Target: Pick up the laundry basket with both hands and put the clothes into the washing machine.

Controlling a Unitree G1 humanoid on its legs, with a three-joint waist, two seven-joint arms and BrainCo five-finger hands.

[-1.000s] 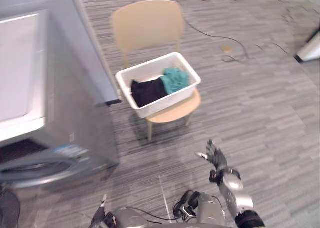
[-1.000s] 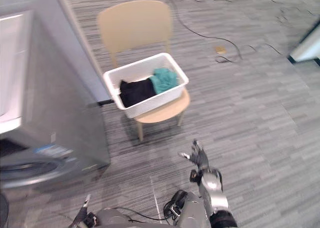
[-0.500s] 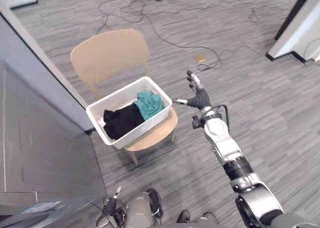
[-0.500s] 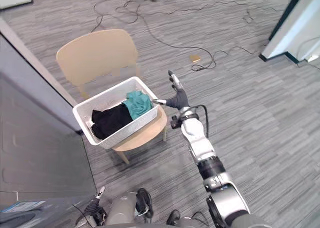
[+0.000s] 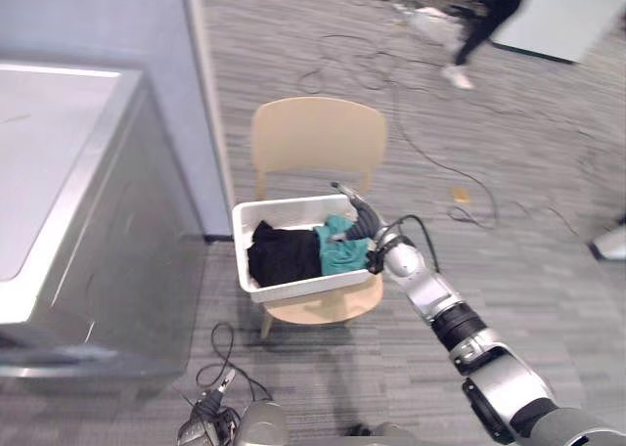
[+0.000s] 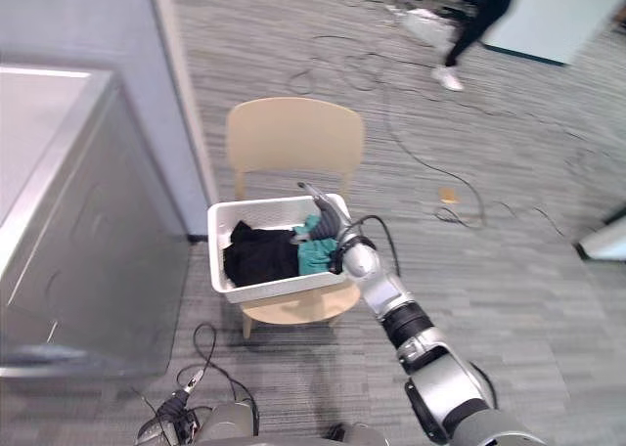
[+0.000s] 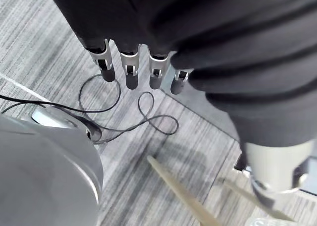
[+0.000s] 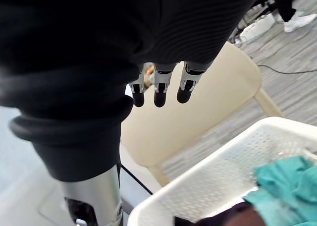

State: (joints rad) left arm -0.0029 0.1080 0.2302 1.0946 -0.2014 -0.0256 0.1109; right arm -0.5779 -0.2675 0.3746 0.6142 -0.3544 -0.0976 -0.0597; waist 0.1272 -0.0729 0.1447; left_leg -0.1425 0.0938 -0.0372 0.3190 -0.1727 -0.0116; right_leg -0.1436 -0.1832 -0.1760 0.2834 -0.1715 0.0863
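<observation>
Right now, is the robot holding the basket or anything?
Nothing is held. The right hand is open above the laundry basket; the left hand hangs open near the floor.

The basket is white with tiny holes, the black cloth and teal cloth plain, the chair beige, the floor striped grey.

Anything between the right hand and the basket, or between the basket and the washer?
Nothing visible. The right hand is open over the right end of the laundry basket, above the teal cloth. The basket sits on the chair beside the washing machine, with floor between them. The left hand hangs low, open.
</observation>
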